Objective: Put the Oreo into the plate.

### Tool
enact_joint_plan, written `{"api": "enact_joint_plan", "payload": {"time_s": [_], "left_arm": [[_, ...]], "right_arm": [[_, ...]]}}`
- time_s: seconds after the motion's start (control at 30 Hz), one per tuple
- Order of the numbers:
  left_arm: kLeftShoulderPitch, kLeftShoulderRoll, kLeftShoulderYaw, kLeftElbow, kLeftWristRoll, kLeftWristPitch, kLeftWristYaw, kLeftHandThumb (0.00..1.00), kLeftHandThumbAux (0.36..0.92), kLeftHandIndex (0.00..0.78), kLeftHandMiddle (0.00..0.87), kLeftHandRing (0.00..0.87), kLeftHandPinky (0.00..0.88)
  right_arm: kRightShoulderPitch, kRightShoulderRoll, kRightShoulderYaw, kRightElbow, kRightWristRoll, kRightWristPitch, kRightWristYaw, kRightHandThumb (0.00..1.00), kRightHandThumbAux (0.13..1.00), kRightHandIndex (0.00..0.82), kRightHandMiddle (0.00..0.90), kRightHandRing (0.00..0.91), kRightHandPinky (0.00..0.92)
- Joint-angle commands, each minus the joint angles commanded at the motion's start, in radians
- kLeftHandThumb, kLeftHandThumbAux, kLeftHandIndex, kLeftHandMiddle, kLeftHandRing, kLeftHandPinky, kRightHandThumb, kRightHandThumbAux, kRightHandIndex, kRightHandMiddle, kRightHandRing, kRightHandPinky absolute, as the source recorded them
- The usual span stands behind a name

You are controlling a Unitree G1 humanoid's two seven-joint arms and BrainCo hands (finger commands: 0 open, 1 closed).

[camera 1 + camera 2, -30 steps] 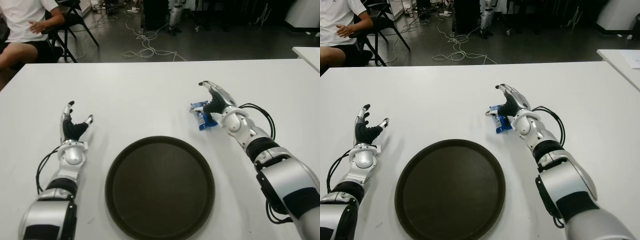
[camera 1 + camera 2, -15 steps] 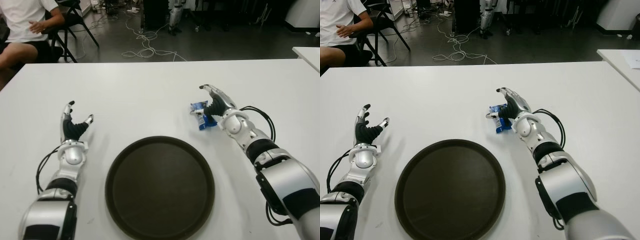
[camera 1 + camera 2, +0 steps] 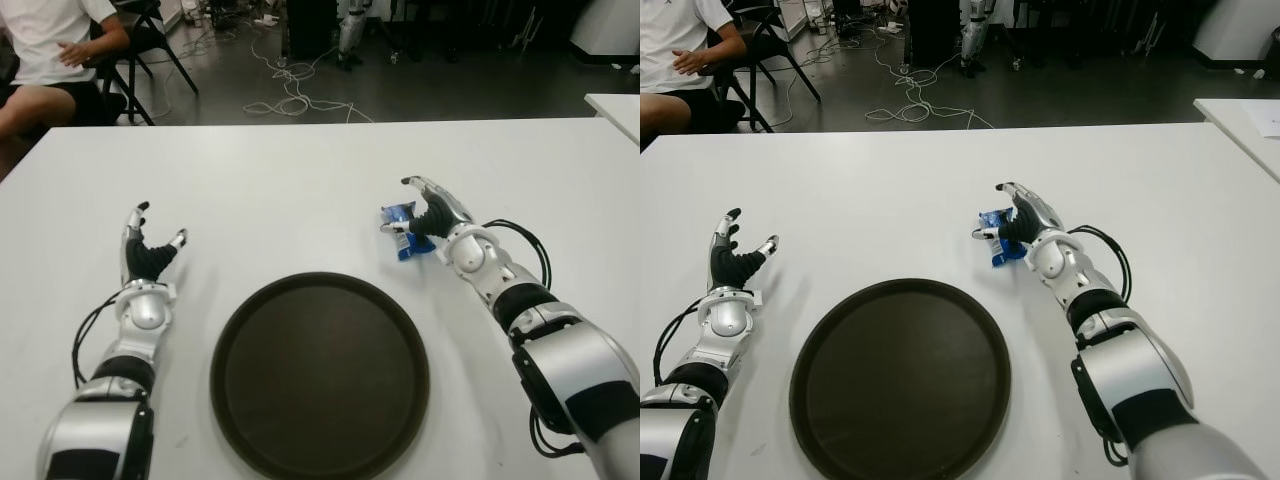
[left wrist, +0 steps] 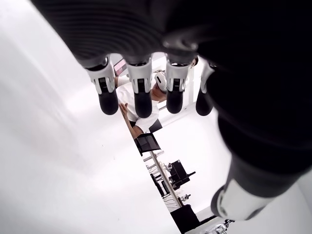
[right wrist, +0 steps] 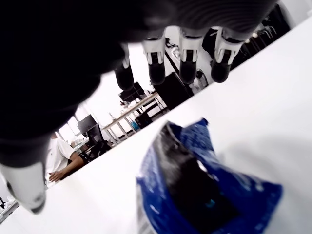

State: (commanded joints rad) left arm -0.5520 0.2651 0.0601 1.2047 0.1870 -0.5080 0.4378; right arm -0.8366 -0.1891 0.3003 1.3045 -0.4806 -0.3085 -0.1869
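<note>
White tabletop point(image 3: 300, 170) fills foreground. Dark floor point(image 3: 420, 90) behind, white cables point(image 3: 290, 95) tangled across it. Seated person point(image 3: 50, 60) far left beside black chair point(image 3: 150, 35). Second white table point(image 3: 615, 105) at right edge.

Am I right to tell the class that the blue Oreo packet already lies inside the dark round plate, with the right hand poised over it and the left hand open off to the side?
Not quite. The Oreo packet is not in the plate; it lies on the white table beyond the plate's far right edge, as the left eye view shows. The rest stands: the right hand is poised over it and the left hand is open off to the side.
</note>
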Motion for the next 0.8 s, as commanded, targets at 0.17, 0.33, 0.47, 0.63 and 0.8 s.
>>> {"api": "enact_joint_plan", "payload": {"time_s": [0.17,0.33,0.47,0.63,0.8], "left_arm": [[0.001,-0.001,0.003,-0.001,-0.004,-0.007,-0.003,0.000,0.771,0.067,0.094,0.072,0.047],[0.003,-0.001,0.004,-0.005,-0.005,-0.020,-0.007,0.000,0.772,0.065,0.089,0.065,0.043],[0.003,-0.001,0.004,-0.002,-0.004,-0.024,-0.010,0.000,0.780,0.067,0.094,0.070,0.048],[0.002,0.000,0.000,-0.001,0.000,-0.026,-0.010,0.000,0.776,0.071,0.099,0.074,0.047],[0.002,0.000,-0.001,0.000,0.001,-0.023,-0.010,0.000,0.766,0.067,0.094,0.068,0.037]], "right_arm": [[0.007,0.002,0.006,-0.001,-0.007,0.001,0.000,0.000,0.538,0.000,0.000,0.000,0.000],[0.017,0.008,0.023,0.001,-0.023,0.002,0.003,0.000,0.527,0.000,0.000,0.000,0.000],[0.018,0.009,0.028,0.002,-0.026,0.007,0.007,0.000,0.533,0.000,0.000,0.000,0.000],[0.021,0.015,0.029,0.005,-0.022,0.012,0.009,0.000,0.530,0.000,0.000,0.000,0.000],[0.023,0.013,0.036,0.004,-0.025,0.013,0.013,0.000,0.520,0.000,0.000,0.000,0.000]]}}
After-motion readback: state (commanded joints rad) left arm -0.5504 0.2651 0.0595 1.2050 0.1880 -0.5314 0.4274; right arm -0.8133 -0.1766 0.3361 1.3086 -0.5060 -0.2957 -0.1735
